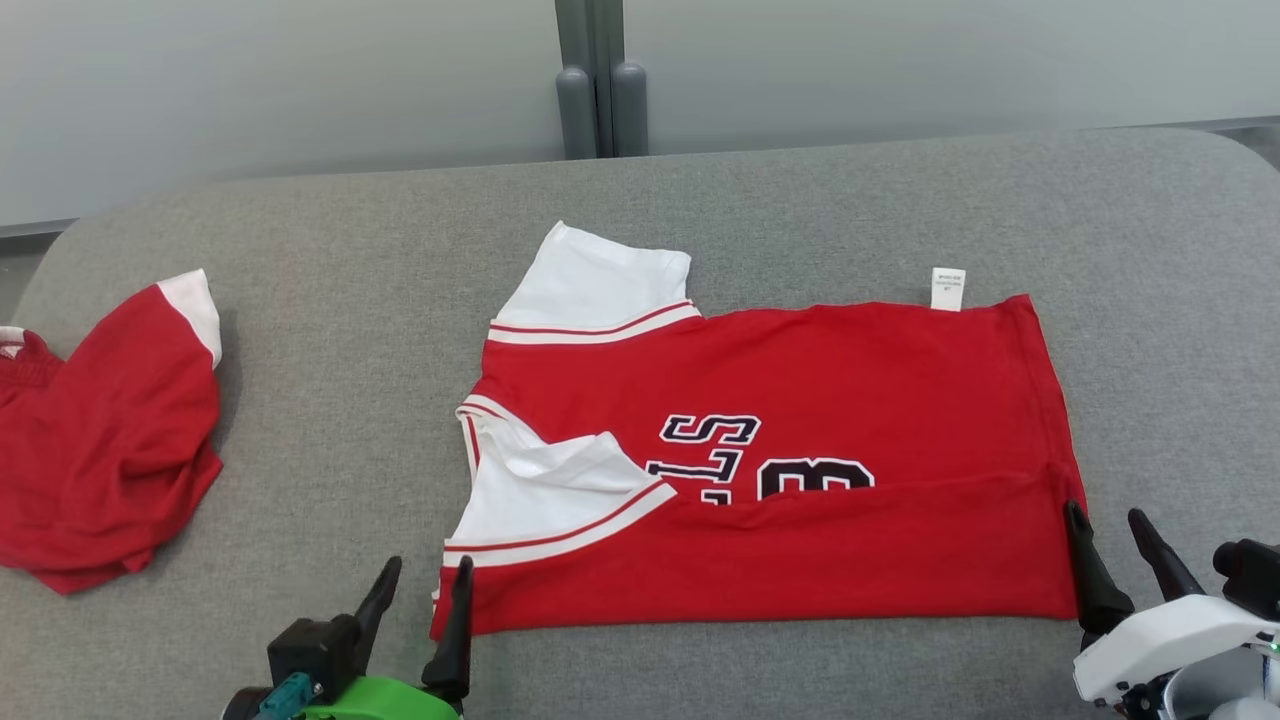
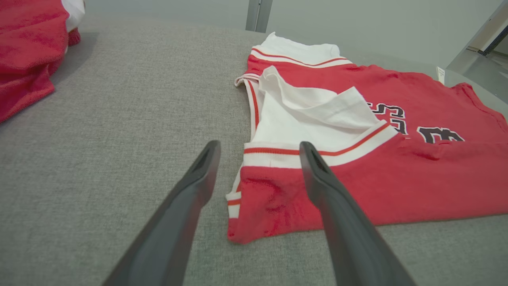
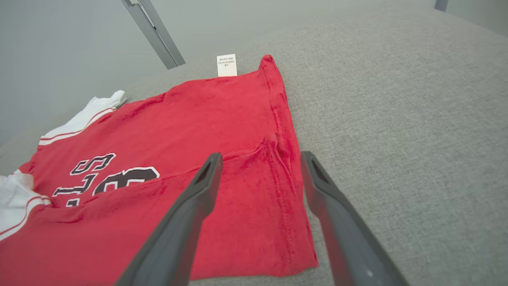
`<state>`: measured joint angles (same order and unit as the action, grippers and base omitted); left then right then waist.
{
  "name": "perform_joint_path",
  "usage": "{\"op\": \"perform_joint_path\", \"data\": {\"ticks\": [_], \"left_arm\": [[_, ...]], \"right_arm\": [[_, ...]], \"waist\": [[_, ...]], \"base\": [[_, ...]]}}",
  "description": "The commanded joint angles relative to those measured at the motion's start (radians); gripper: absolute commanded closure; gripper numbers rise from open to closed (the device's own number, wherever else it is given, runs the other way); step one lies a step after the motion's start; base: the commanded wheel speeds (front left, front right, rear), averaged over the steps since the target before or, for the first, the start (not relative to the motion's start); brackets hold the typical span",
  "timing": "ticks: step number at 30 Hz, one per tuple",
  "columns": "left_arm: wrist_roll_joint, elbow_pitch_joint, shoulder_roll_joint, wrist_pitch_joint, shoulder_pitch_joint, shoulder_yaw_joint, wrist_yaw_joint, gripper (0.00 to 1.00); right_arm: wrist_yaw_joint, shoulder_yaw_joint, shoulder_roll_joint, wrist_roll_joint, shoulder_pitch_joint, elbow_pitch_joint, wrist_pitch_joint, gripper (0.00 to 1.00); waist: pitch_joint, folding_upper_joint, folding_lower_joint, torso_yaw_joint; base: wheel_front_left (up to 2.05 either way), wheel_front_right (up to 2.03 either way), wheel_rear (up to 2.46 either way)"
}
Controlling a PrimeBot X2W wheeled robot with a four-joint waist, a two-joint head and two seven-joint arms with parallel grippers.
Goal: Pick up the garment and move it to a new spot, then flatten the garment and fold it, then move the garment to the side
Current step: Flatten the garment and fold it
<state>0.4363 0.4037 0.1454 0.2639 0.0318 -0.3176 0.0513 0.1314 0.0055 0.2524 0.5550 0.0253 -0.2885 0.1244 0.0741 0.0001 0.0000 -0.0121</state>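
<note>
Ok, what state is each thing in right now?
Red jersey: lying flat, near edge folded over the lettering.
Near sleeve: folded in onto the body.
Far sleeve: spread flat.
Care label: sticking out past the far edge.
Second red garment: crumpled heap.
Left gripper: open, holding nothing.
Right gripper: open, holding nothing.

The left hand [image 2: 258,146] hangs with its fingers spread wide over the near left corner of the red shirt [image 2: 397,178], gripping nothing. The shirt lies on the grey worktop [image 2: 119,119], its near edge folded over and its white sleeve [image 2: 309,115] on top. A second garment [image 2: 27,51], also red, lies far left.
</note>
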Motion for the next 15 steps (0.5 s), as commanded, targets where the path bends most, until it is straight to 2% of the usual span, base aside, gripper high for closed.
{"op": "perform_joint_path", "data": {"ticks": [1,11,15], "left_arm": [[-0.011,-0.015,0.011,0.000,0.007,0.017,-0.010,0.00],[-0.119,-0.135,0.025,0.000,0.055,0.137,-0.033,0.00],[-0.153,-0.167,0.015,0.000,0.071,0.188,-0.037,0.00]], "right_arm": [[-0.002,-0.003,-0.007,-0.020,-0.011,0.017,0.015,0.00],[-0.002,0.007,-0.061,-0.150,-0.037,0.127,0.116,0.00],[-0.002,0.005,-0.080,-0.163,-0.041,0.150,0.133,0.00]], "waist": [[-0.011,-0.0001,0.0000,-0.001],[-0.034,-0.0001,0.0000,-0.007],[-0.037,-0.0001,0.0000,-0.012]], "base": [[0.00,0.00,0.00],[0.00,0.00,0.00],[0.00,0.00,0.00]]}}
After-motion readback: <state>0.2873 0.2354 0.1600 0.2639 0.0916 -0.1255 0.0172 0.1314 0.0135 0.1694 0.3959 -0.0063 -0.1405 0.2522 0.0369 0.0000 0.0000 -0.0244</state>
